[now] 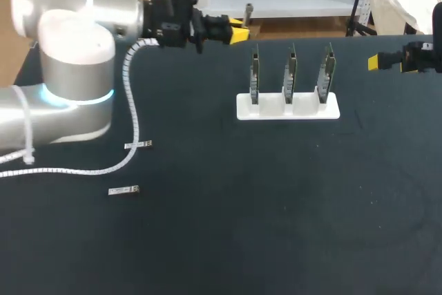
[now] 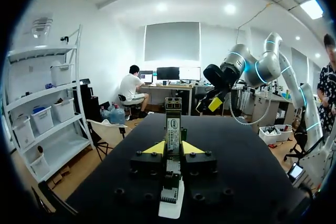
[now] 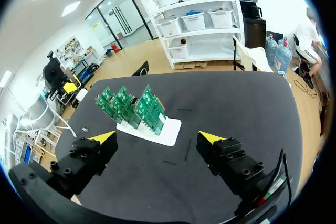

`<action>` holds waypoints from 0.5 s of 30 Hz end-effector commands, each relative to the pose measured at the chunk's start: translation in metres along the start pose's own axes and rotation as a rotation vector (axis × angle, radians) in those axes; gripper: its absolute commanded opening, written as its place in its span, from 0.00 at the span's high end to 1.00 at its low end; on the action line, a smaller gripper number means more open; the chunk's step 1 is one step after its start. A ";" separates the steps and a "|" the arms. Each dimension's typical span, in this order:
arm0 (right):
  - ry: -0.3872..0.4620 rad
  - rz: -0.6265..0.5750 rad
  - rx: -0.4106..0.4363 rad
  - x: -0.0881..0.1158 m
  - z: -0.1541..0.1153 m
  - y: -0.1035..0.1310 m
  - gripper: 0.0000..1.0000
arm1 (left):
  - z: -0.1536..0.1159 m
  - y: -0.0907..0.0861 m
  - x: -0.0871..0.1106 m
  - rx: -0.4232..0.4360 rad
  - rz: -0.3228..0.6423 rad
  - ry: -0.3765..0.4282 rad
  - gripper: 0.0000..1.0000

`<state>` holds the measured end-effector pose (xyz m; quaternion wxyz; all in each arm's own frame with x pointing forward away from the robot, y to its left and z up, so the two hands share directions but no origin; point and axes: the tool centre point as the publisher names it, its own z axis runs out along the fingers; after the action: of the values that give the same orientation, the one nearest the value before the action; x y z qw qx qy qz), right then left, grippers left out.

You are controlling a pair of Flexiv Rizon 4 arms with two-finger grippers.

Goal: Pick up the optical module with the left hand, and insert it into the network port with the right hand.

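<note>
At far bench edge, left claw (image 1: 231, 30): clenched on optical module (image 2: 172, 124), gripped across its sides, with much of it projecting ahead of the yellow tips.
Right claw (image 3: 157, 137): released, fingers wide apart, at the bench's right side, facing board rack (image 1: 288, 106).
Hand-off risk: module has to pass from left to right. It would likely twist or drop if the right claw takes only the short free end, or if the left lets go too soon.
Insertion risk: three circuit boards (image 1: 291, 70) stand upright, close together in the rack. A skewed module would probably jam at the port or shove the rack along. Ports too small to pick out.
Cable risk: white spiral cable (image 1: 131, 88) hangs over the bench just beside small silver piece (image 1: 138, 145), with second piece (image 1: 124, 190) near. A swing could drag them.
Surface: bench (image 1: 276, 226) black, flat, matte. Rack looks unfixed, so it may slide.
Room: claws well apart, rack between them and nearer the left.
</note>
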<state>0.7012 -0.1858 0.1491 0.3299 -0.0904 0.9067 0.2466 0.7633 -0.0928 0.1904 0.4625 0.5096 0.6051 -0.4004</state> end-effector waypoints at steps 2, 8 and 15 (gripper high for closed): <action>0.001 0.001 0.010 0.000 -0.001 0.002 0.00 | 0.019 0.001 0.004 -0.003 0.004 -0.034 1.00; 0.001 0.001 0.010 0.000 -0.001 0.002 0.00 | 0.018 0.005 0.011 -0.036 -0.011 -0.023 1.00; 0.001 0.001 0.010 0.000 -0.001 0.002 0.00 | 0.010 0.013 0.013 -0.025 -0.001 -0.017 1.00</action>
<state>0.7012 -0.1858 0.1491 0.3299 -0.0905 0.9067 0.2466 0.7746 -0.1016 0.1733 0.4739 0.4960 0.6117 -0.3939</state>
